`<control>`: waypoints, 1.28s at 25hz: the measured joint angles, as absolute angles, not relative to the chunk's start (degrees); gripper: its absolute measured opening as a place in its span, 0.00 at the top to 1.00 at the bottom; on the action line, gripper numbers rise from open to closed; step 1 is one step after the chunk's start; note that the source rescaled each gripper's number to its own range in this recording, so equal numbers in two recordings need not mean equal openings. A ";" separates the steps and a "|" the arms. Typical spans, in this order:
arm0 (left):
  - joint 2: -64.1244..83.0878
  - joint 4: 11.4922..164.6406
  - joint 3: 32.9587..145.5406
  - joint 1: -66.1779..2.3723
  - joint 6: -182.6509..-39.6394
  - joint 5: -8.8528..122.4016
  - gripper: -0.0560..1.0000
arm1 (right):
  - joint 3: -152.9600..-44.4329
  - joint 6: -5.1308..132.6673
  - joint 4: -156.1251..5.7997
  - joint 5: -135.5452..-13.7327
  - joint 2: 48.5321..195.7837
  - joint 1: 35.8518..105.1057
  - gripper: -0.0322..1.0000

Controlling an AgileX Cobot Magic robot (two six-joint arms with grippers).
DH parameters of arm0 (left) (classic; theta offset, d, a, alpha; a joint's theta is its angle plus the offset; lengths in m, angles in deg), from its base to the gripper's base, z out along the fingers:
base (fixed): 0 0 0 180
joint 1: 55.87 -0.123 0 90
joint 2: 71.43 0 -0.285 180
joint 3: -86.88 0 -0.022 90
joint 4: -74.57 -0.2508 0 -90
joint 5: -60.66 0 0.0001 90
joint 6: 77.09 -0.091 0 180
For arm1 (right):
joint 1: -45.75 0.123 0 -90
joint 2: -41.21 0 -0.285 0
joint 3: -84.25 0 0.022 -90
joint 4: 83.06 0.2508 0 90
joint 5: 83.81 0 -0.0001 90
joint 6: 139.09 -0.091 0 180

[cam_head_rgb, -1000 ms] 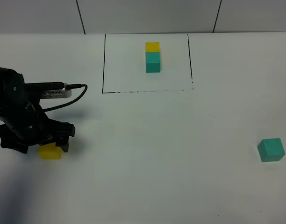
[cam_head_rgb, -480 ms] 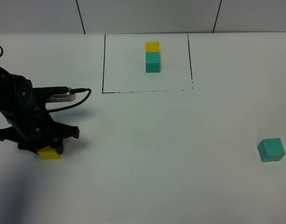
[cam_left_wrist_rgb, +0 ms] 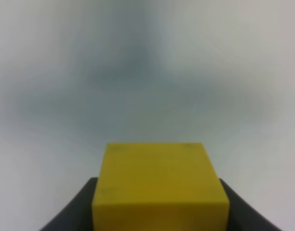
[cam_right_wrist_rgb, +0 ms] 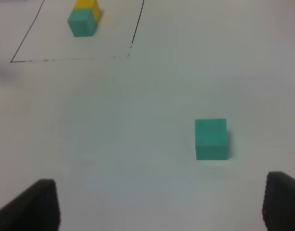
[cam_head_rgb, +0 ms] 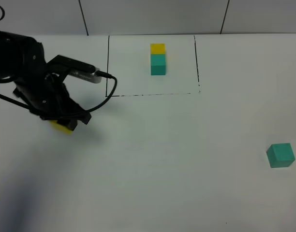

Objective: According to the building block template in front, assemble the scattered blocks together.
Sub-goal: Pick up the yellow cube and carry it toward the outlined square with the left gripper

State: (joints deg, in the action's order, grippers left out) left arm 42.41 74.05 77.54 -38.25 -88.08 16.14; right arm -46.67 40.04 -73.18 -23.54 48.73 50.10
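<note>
exterior high, template point(cam_head_rgb: 157, 59) inside outline point(cam_head_rgb: 107, 67), yellow cube point(cam_head_rgb: 61, 127) gripped

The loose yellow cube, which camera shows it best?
The left wrist view: the yellow cube fills the foreground, clamped in the left gripper. The exterior high view shows only a sliver beneath the gripper. The right wrist view misses it.

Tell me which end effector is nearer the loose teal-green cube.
Right. The right end effector is open with the teal-green cube just ahead; the left end effector holds the yellow cube far across the table.
</note>
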 joint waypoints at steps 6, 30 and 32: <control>49.46 74.05 91.88 -31.82 -106.94 7.76 0.94 | -46.67 40.04 -73.09 -23.54 48.73 50.10 0.28; 72.27 74.05 118.65 -20.31 -133.63 -1.39 0.94 | -46.67 39.98 -73.02 -23.54 48.73 50.10 0.29; 72.80 74.05 118.74 -20.31 -134.32 -1.33 0.94 | -46.67 39.92 -73.02 -23.54 48.73 50.10 0.29</control>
